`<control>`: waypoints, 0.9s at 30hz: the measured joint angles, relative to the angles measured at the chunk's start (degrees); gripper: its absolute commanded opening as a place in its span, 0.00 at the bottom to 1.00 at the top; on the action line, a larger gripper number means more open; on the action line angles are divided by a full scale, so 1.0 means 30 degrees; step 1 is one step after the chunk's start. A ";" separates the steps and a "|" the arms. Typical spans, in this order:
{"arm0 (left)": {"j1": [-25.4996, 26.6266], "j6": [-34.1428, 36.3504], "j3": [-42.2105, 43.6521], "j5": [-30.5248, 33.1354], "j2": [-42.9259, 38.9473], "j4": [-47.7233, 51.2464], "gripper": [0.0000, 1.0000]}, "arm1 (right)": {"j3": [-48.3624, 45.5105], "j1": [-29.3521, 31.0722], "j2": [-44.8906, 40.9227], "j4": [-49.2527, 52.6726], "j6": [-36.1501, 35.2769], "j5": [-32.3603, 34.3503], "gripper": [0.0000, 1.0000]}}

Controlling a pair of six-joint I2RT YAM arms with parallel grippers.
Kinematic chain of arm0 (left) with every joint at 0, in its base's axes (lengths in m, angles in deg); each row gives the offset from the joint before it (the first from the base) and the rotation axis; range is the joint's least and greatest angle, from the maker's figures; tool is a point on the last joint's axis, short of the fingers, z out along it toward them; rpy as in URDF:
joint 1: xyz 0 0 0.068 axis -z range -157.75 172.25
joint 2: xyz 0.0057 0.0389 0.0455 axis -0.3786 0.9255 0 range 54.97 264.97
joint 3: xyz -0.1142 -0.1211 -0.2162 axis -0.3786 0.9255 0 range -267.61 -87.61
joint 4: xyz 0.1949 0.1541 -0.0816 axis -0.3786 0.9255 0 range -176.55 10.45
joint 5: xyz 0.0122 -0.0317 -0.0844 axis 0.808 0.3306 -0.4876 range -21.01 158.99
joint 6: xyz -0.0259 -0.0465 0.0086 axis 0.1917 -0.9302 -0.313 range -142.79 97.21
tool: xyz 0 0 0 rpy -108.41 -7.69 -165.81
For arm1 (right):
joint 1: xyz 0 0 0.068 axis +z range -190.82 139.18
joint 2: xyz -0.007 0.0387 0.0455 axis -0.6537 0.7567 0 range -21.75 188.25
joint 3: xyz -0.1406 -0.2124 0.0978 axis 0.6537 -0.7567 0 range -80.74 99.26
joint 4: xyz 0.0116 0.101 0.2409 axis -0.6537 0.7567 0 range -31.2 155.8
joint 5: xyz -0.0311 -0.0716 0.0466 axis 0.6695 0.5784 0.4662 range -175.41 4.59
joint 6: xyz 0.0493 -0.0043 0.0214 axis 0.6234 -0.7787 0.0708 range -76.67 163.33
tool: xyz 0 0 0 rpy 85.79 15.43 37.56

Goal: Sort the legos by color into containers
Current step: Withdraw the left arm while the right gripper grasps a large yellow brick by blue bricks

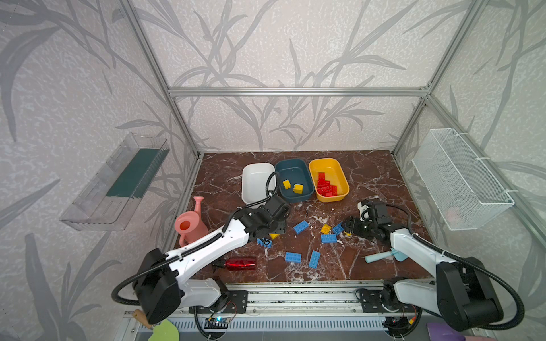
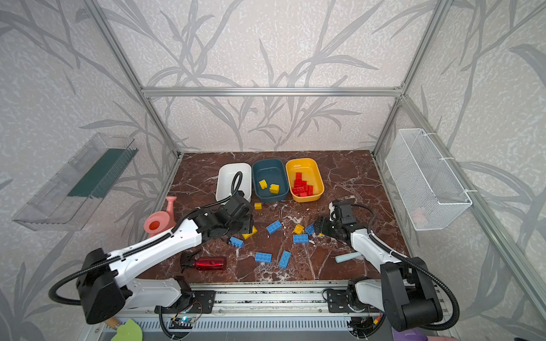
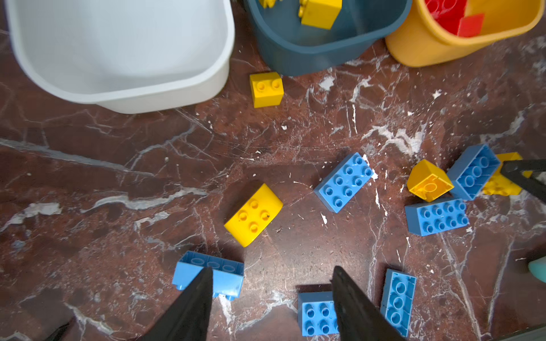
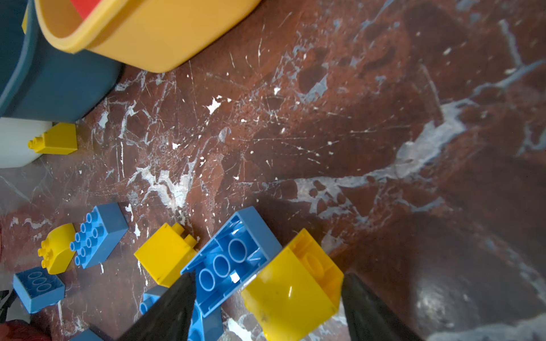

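Closest to the lens, the right gripper (image 4: 269,276) is seen with jaws apart around a tilted yellow brick (image 4: 292,292) beside an upturned blue brick (image 4: 227,259); whether anything is pinched cannot be told. The left gripper (image 3: 271,270) is held open and empty over the table (image 3: 88,177). Open room is left along the table's right edge. Red bricks (image 1: 325,184) are gathered in the yellow tub (image 1: 336,174), and two yellow ones (image 1: 297,188) in the teal tub (image 1: 292,169). The white tub (image 1: 255,180) is partly covered by a cable (image 1: 270,183). A small yellow brick (image 2: 258,205) is shown in a top view, not both, being masked by the left arm.

Blue and yellow legos (image 3: 253,215), three containers (image 3: 147,100)
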 measured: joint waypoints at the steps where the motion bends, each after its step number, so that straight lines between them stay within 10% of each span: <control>1: 0.0000 -0.0058 0.0168 0.0189 -0.0561 0.0000 0.64 | 0.0000 0.0117 -0.0051 -0.0007 -0.0044 0.0029 0.76; 27: 0.0000 -0.0495 0.2229 0.1195 -0.2004 -0.0175 0.64 | 0.1435 0.3526 -0.1304 0.4452 -0.1042 0.4138 0.71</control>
